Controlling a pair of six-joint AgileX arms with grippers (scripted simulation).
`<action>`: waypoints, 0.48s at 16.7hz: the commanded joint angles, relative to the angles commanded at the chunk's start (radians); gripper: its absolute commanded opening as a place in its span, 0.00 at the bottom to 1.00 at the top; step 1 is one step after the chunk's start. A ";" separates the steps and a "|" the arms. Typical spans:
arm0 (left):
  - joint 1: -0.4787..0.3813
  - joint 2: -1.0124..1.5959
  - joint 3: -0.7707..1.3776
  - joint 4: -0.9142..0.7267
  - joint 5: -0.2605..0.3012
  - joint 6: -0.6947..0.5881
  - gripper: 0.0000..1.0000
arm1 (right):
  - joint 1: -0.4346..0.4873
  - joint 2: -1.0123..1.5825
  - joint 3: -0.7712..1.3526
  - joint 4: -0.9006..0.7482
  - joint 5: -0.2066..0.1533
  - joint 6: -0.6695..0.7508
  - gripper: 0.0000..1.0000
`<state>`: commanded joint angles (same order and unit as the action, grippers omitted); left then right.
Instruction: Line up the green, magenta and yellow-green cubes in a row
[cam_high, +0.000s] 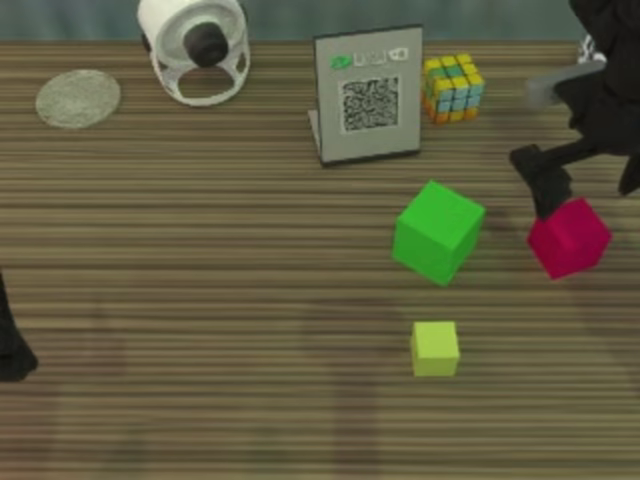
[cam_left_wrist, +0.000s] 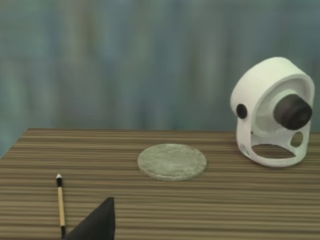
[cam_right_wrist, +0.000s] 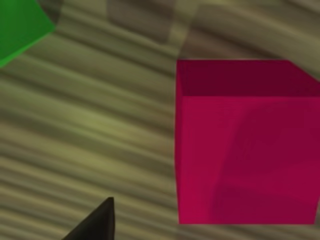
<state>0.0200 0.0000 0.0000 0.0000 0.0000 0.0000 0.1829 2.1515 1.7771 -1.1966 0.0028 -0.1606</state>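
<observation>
1. The right gripper (cam_high: 543, 180) hangs at the right side of the table (cam_high: 200, 300), just above and behind the magenta cube (cam_high: 570, 237). Its dark fingers reach down to the cube's upper-left edge in the top view; whether they are spread or closed, I cannot tell.
2. The magenta cube sits tilted to the table's stripes, right of the green cube (cam_high: 437, 231) and clear of it.
3. In the right wrist view the magenta cube (cam_right_wrist: 247, 145) fills much of the right half of the picture on the striped wood, with a corner of the green cube (cam_right_wrist: 20, 27) at the edge. Only one dark finger tip (cam_right_wrist: 97, 225) shows there, apart from the cube.
4. The green cube stands right of centre, also turned at an angle.
5. The yellow-green cube (cam_high: 435, 349) lies nearer the front edge, just below the green cube and apart from it.
6. The left gripper (cam_high: 12, 345) is parked at the table's left edge; I cannot tell its state.
7. Along the back edge stand a grey disc (cam_high: 78, 98), a white roll holder (cam_high: 197, 48), a QR sign (cam_high: 368, 95) and a puzzle cube (cam_high: 452, 88).
8. The left wrist view shows the disc (cam_left_wrist: 172, 161), the holder (cam_left_wrist: 274, 112) and a thin brush (cam_left_wrist: 60, 202) lying on the wood.
</observation>
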 joint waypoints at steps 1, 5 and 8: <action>0.000 0.000 0.000 0.000 0.000 0.000 1.00 | 0.001 0.004 -0.011 0.013 0.000 -0.001 1.00; 0.000 0.000 0.000 0.000 0.000 0.000 1.00 | 0.004 0.049 -0.106 0.160 0.000 0.001 1.00; 0.000 0.000 0.000 0.000 0.000 0.000 1.00 | 0.006 0.087 -0.181 0.275 0.001 0.002 1.00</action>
<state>0.0200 0.0000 0.0000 0.0000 0.0000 0.0000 0.1888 2.2389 1.5961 -0.9215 0.0035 -0.1582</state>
